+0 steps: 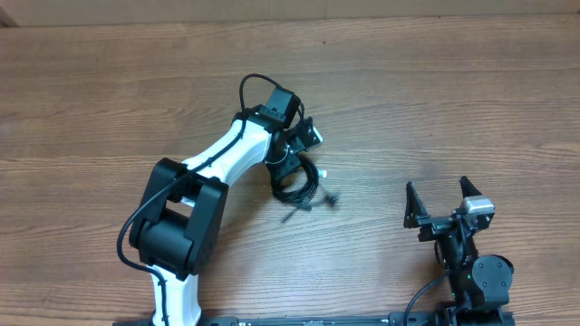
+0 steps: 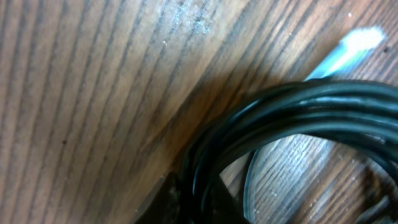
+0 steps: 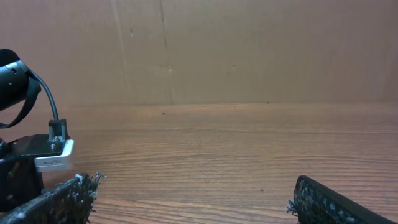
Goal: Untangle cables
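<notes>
**A:** Obs.: the cables [image 1: 299,181] lie as one small coil mid-table, just on the near side of the left gripper [image 1: 292,156]. Finger status?

**B:** Left: closed. The wrist view is blurred, but the black loops run down into the spot where the tips meet. I read that as a pinch on the coil's far rim. Right gripper [image 1: 441,201]: spread wide and holding nothing, with its fingers [image 3: 62,199] at the lower corners of its own view.

**A:** Which way does the bundle lie from the pinch?

**B:** Toward the robot's base and slightly right. The coil is roughly round. Loose tails leave on the near-right side, and one plug end [image 1: 332,197] points toward the right arm. A pale plug [image 2: 360,40] shows beyond the loops in the left wrist view.

**A:** Nearer arm?

**B:** Left, in contact. The right one sits well apart, near the front edge.

**A:** Room?

**B:** Bare table [image 1: 109,81] on every side, with the widest strip between the coil and the right gripper. A cardboard wall [image 3: 249,50] stands at the far side, well off. Judgement: the pull should go away from the tails, with the right arm coming in for a free end.
</notes>
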### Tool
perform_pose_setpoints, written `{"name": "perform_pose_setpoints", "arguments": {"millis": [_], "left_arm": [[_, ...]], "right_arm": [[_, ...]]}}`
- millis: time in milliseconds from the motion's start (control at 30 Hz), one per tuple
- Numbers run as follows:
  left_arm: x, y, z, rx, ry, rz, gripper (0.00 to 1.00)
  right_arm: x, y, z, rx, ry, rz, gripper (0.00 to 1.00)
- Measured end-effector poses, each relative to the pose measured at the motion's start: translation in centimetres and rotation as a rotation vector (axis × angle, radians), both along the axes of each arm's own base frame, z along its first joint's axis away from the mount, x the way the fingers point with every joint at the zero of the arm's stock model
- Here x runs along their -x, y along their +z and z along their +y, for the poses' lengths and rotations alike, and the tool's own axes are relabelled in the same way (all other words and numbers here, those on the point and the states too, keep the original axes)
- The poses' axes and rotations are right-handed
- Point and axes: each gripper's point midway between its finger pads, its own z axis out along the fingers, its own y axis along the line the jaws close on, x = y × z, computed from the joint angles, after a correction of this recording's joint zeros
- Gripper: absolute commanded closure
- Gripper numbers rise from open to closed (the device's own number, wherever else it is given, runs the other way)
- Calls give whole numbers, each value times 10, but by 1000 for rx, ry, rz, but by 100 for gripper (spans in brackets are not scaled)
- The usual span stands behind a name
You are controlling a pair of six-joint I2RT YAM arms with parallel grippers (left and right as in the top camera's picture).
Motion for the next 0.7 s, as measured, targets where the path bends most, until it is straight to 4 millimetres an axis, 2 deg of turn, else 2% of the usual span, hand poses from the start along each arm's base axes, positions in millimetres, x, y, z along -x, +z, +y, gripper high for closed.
{"name": "perform_pose_setpoints", "arguments": {"millis": [133, 333, 467, 533, 600, 700], "left_arm": [[-4, 1, 0, -1, 31, -15, 96], [-8, 1, 5, -7, 243, -8, 96], [0, 5, 23, -74, 506, 37, 96], [10, 8, 34, -112, 670, 95, 96], [20, 13, 38, -125, 810, 151, 96], [30, 17, 33, -96, 979, 234, 69]], "right_arm": [[0, 0, 0, 0, 0, 0, 0], [0, 0, 0, 0, 0, 0, 0], [0, 0, 0, 0, 0, 0, 0], [0, 0, 0, 0, 0, 0, 0], [0, 0, 0, 0, 0, 0, 0], [0, 0, 0, 0, 0, 0, 0]]}}
